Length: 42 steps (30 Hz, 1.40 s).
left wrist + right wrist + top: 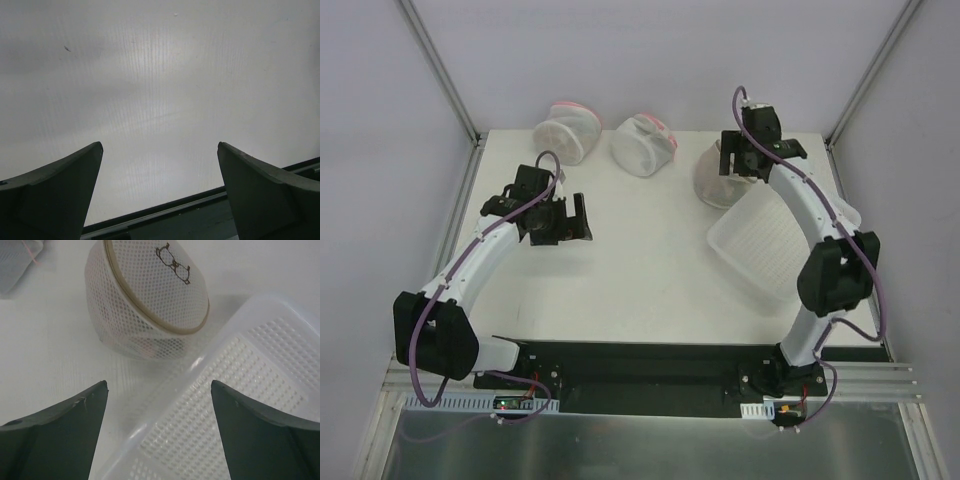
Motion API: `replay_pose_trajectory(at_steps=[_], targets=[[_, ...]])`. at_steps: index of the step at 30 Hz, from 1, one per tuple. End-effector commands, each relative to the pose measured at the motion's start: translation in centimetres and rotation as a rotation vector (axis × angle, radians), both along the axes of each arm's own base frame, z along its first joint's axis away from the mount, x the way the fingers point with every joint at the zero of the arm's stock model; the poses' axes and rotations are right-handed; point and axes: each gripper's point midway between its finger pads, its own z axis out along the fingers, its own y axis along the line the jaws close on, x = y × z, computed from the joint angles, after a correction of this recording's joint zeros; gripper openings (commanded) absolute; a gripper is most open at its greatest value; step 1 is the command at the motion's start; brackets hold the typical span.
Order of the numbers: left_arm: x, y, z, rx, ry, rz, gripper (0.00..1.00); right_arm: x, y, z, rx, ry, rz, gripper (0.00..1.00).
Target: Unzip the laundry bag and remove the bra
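Note:
The laundry bag (145, 305) is a white mesh dome with a tan rim and a black bra symbol. It lies on its side on the table, closed as far as I can see, just behind the tray's corner. In the top view it (712, 185) sits at the back right. My right gripper (159, 385) is open and empty, hovering above and in front of the bag, over the tray's edge; it also shows in the top view (738, 168). A faint pinkish shade shows through the mesh; the bra itself is not clearly visible. My left gripper (160, 145) is open and empty over bare table at left centre (575, 220).
Two white mesh pouches with pink-red trim lie at the back, one left (565, 128) and one centre (645, 142). A white ribbed plastic tray (765, 250) lies at the right, beside the bag (250, 405). Frame posts stand at the back corners.

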Motion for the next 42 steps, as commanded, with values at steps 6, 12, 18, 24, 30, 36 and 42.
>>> replay_pose_trajectory(at_steps=[6, 12, 18, 24, 30, 36, 42], targets=[[0.6, -1.1, 0.9, -0.037, -0.02, -0.06, 0.99, 8.5, -0.5, -4.1, 0.01, -0.009, -0.035, 0.8], [0.3, -1.0, 1.0, -0.039, -0.024, -0.059, 0.99, 10.2, -0.7, -4.9, 0.031, -0.059, -0.058, 0.41], [0.1, -1.0, 1.7, -0.044, -0.049, -0.059, 0.99, 8.9, 2.9, -2.3, 0.06, -0.111, 0.069, 0.01], [0.0, -0.1, 3.0, -0.011, -0.1, -0.038, 0.99, 4.7, 9.9, 2.8, 0.066, -0.206, 0.34, 0.01], [-0.9, 1.6, 5.2, 0.056, -0.185, -0.032, 0.99, -1.8, 14.5, 2.6, 0.024, -0.163, 0.526, 0.02], [-1.7, 2.6, 7.0, 0.089, -0.252, -0.017, 0.99, -9.3, 16.9, -1.3, -0.036, -0.057, 0.603, 0.01], [-1.3, 1.9, 7.9, 0.056, -0.252, -0.032, 0.99, -13.0, 19.7, -3.5, -0.025, 0.076, 0.527, 0.76]])
